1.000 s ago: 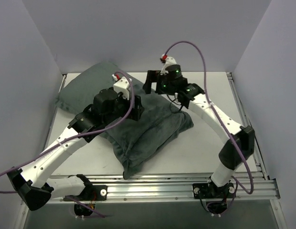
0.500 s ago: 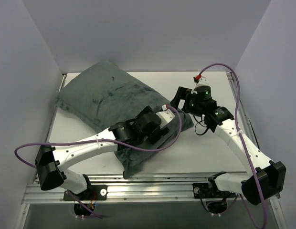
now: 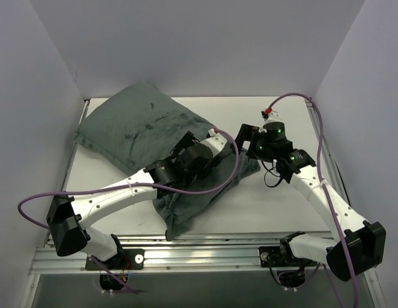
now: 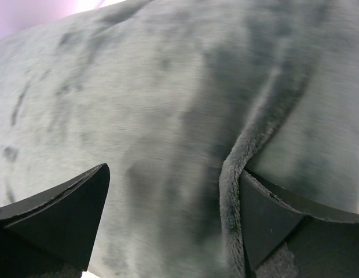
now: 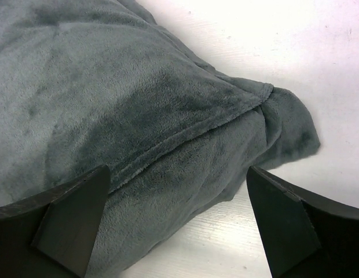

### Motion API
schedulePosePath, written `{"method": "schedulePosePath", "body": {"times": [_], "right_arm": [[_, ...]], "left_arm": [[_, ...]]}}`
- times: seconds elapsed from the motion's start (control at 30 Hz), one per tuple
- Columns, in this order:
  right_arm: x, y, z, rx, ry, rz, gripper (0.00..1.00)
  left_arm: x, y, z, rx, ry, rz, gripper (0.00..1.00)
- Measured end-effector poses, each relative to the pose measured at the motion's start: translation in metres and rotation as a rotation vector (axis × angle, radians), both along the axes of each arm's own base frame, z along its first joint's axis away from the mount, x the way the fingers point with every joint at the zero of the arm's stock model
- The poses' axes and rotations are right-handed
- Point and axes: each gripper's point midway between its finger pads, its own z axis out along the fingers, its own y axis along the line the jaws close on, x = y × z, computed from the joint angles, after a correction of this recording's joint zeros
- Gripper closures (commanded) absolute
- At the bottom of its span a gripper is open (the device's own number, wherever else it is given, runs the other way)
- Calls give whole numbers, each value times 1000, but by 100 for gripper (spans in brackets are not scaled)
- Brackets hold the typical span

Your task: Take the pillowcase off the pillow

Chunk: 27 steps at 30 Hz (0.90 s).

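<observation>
White enclosure walls [image 3: 199, 45] frame a pale table [image 3: 282, 205] on which the pillowcase [image 3: 135, 128] lies diagonally, from the upper left of the overhead frame down toward lower centre. Its plain grey-green plush face is up, and its bulk is plump; the pillow inside is hidden from view. At the sleeve's right-hand edge, near the frame's centre, the left gripper [image 3: 226, 147] hovers low over the fabric with its jaws spread wide and gripping nothing. Its wrist view shows the left gripper [image 4: 168, 223] over the pillowcase [image 4: 168, 104], where a raised plush hem [image 4: 231, 174] runs close to the right-hand finger. Just beside it, the right gripper [image 3: 245, 138] is likewise fully parted and empty. From its wrist the right gripper [image 5: 173, 226] looks down on a seamed corner [image 5: 266, 110] of the pillowcase [image 5: 110, 87] resting on the table [image 5: 255, 35]. Purple cables [image 3: 295, 96] loop over both arms, and an aluminium rail [image 3: 205, 253] lines the bottom edge.
</observation>
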Motion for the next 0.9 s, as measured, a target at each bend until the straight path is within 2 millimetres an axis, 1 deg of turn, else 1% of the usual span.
{"method": "schedulePosePath", "body": {"times": [0.23,0.33,0.37,0.4,0.43,0.47,0.53,0.57,0.63,0.7,0.73,0.8,0.83,0.9], "right_arm": [[-2,2,-7,5,12,13,1],[-4,4,-9,11,18,22,2],[-4,5,-9,17,18,25,3],[-4,6,-7,24,15,29,3],[-4,8,-6,31,9,35,3],[-4,10,-5,41,2,41,3],[-5,15,-3,54,-4,56,4],[-5,18,-3,61,-4,63,3],[-8,29,-1,73,-8,88,4],[-15,46,-1,80,-11,128,4],[-20,57,-2,80,-8,154,4],[-26,73,-4,84,2,187,4],[-29,79,-6,88,8,198,4],[-30,86,-12,89,24,194,5]], "left_arm": [[25,25,3,-21,-15,108,6],[31,32,3,-32,-11,137,6],[31,33,3,-37,-9,142,5],[32,33,2,-43,-5,149,0],[32,34,1,-46,-1,156,2],[33,34,0,-57,6,167,7],[35,34,-3,-87,27,189,11],[36,34,-4,-99,35,200,12],[39,35,-6,-121,50,225,12],[41,38,-8,-140,64,255,13],[43,40,-9,-151,73,273,13],[48,47,-9,-179,91,307,13],[51,51,-9,-192,97,322,12],[54,55,-9,-209,104,341,13]]}}
